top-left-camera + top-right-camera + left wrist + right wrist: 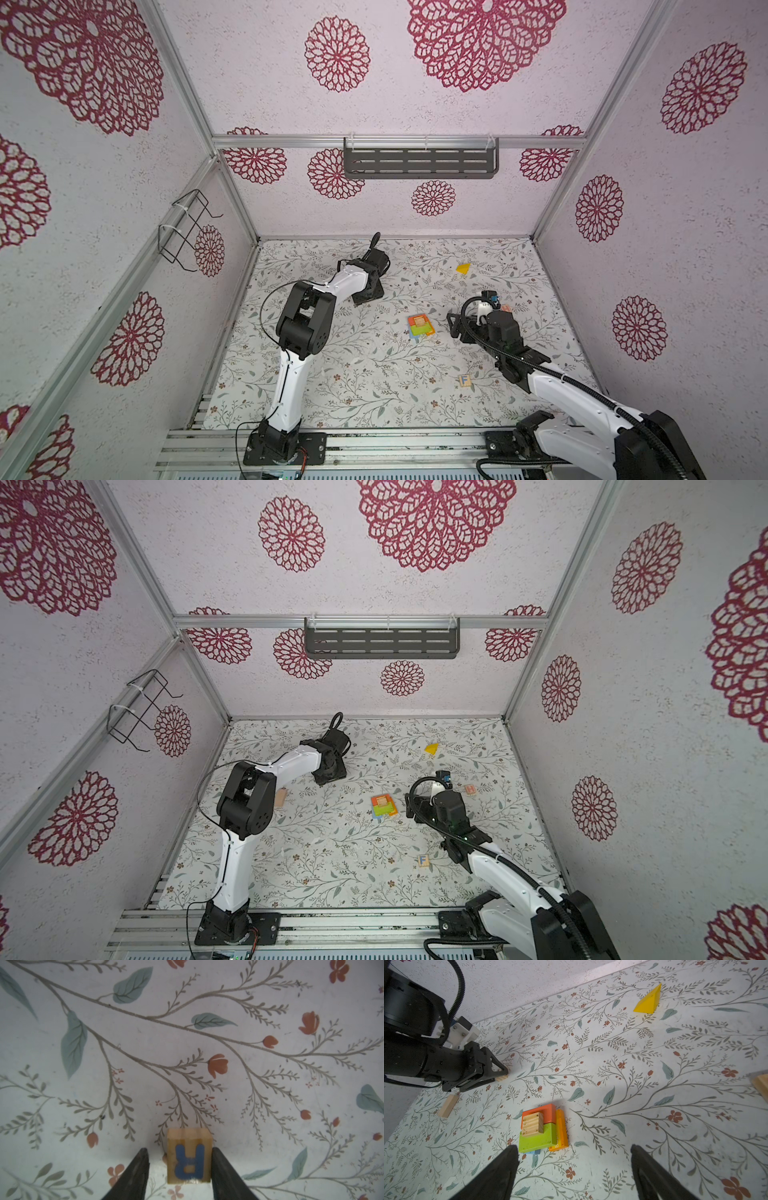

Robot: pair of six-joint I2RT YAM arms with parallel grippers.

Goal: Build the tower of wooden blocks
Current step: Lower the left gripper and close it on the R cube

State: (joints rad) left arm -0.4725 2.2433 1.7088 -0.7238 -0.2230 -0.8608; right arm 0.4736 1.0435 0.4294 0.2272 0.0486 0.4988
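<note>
Nearest, low in a top view, a lettered F cube [464,380] lies alone on the floral counter [353,374]. Just beyond it, the right end effector [572,1150] hovers with its fingers spread wide and nothing between them. It is close beside the wood block tower [538,1128], which stands mid-frame in both top views: flat blue, orange, red and lime-green pieces topped by a ridged tan block [532,1124].

Farther back, up and left of centre, the left end effector [179,1148] is down at the counter astride a lettered R cube [189,1159], seen low in the left wrist view. One finger touches the cube's side and the other stands just apart, so the cube is not yet pinched. Farthest, a yellow wedge [463,268] sits toward the upper right.

The step in hand looks like picking up the R cube. Next, both fingers must bear on it, then a straight lift and a carry to the small tan top, set down square.
</note>
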